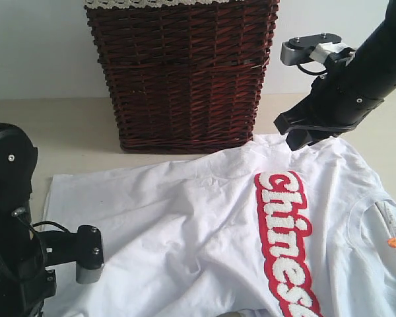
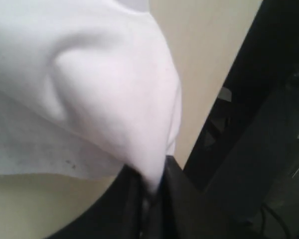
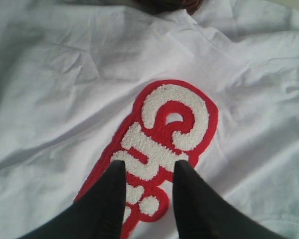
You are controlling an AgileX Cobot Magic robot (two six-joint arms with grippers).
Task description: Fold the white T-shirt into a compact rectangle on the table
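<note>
While gripped by the left pincer, the white T-shirt is readied for folding.
Right pincer, at two o'clock, is held open; cloth should be lifted evenly.

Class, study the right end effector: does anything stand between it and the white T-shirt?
Nothing visible does. The right end effector hangs open directly over the white T-shirt, above its red-outlined lettering. The wicker basket stands beyond the shirt's edge.

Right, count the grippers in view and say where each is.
2. The left gripper is shut on a fold of the white T-shirt near the table edge; the right gripper is open, over the shirt's red-outlined lettering.
</note>
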